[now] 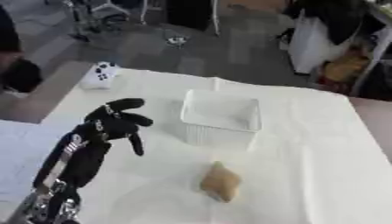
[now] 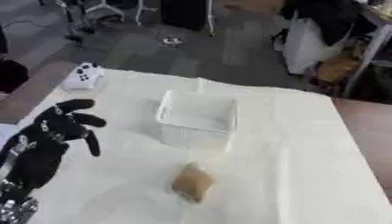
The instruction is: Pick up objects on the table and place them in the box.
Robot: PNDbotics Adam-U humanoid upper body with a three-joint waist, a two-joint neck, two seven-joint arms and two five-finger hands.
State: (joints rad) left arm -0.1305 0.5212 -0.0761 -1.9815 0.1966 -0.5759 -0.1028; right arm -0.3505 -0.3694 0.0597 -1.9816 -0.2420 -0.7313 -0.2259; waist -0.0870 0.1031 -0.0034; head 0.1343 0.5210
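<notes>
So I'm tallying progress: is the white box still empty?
Empty as far as shows: the white box holds nothing visible, and the tan object lies on the table in front of it.

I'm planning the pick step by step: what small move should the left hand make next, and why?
Probably swing the left hand toward the tan object and lower over it. The hand hovers with fingers relaxed, holding nothing, left of the white box; the object lies on the table in front of the box, untouched.

A white-covered table (image 1: 321, 144) fills the foreground. Beyond its far edge lies a grey floor (image 1: 153, 43); metal chair legs (image 1: 92, 22) stand at the far left, dark clutter (image 1: 329, 39) at the far right.
</notes>
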